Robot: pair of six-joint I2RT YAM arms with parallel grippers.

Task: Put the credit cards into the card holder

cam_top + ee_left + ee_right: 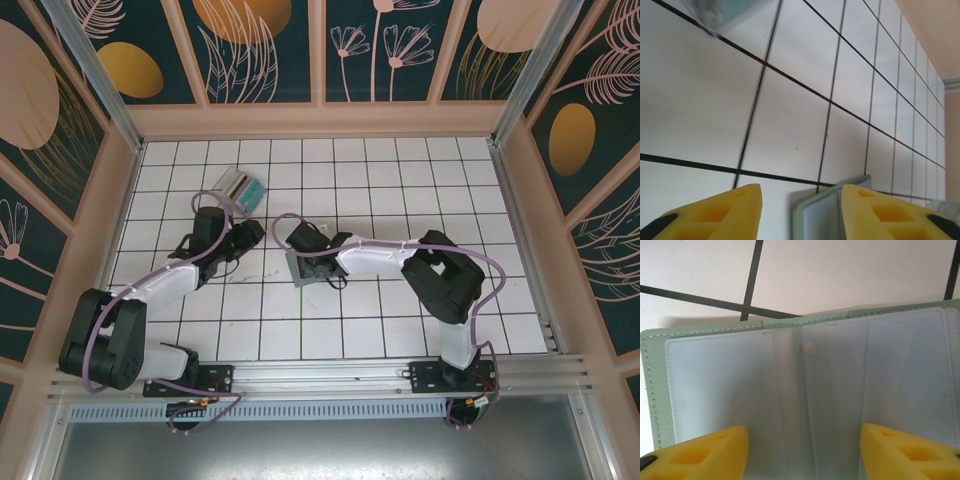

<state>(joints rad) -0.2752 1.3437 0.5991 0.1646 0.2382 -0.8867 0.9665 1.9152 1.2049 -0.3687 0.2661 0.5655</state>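
The card holder (805, 370) lies opened flat on the tiles, a sage-green cover with clear plastic sleeves inside. My right gripper (804, 432) hovers right over it, open, its yellow fingers apart with nothing pinched between them. In the top view the holder (303, 272) sits under the right gripper (308, 258). My left gripper (801, 192) is open too. A corner of the holder (832, 212) lies on the tiles beyond its fingers. The left gripper (252, 234) sits just left of the holder. The credit cards (240, 187) form a fanned grey and teal pile behind the left arm, and show as a blurred pile (715, 12) in the left wrist view.
The white tiled floor (400, 190) is ringed by low peach walls with patterned panels. The right arm's elbow (440, 270) bulks to the right of the holder. An aluminium rail (330, 375) runs along the near edge.
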